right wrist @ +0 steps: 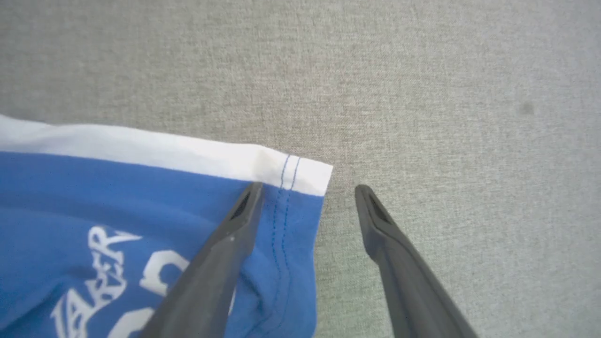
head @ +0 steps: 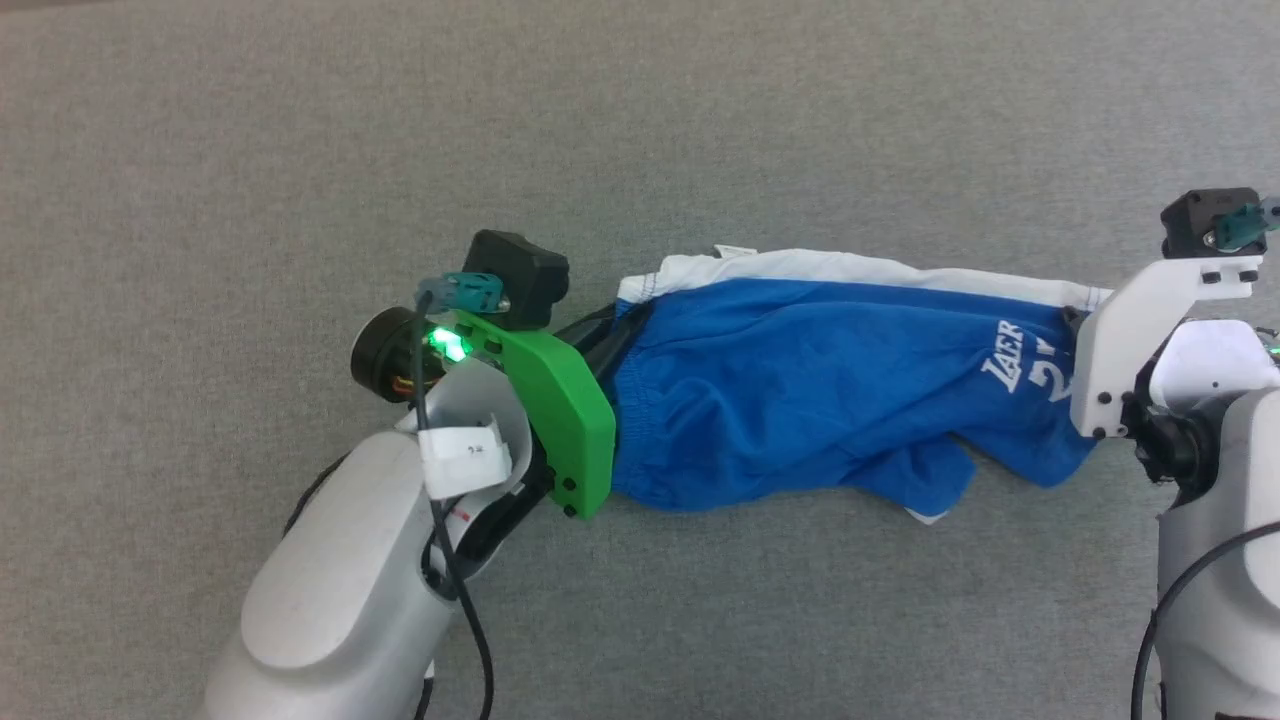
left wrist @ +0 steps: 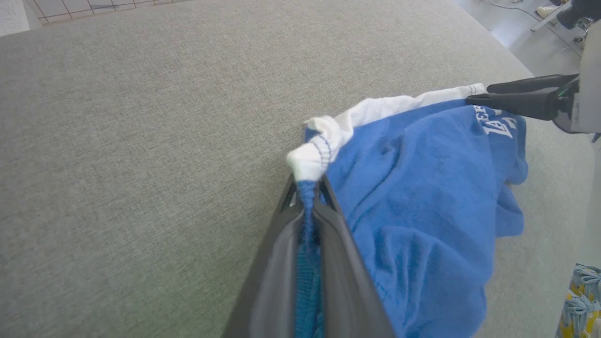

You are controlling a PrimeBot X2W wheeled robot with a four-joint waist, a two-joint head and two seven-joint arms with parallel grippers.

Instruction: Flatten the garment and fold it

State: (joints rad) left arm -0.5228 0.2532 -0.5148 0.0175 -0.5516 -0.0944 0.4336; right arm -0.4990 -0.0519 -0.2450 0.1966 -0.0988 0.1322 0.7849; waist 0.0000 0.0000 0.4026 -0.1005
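left wrist view: the left tool (left wrist: 307,180) is clamped on one waistband end of the bright blue soft fabric shorts (left wrist: 422,197). right wrist view: the right tool (right wrist: 307,188) is wide, straddling the opposite end.

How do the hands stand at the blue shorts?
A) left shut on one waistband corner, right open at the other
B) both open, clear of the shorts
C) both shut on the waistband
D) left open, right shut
A: the left hand pinches a white corner of the shorts; the right hand is spread, straddling the opposite edge.

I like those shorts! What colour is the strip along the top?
White strip, clearest in right wrist view.
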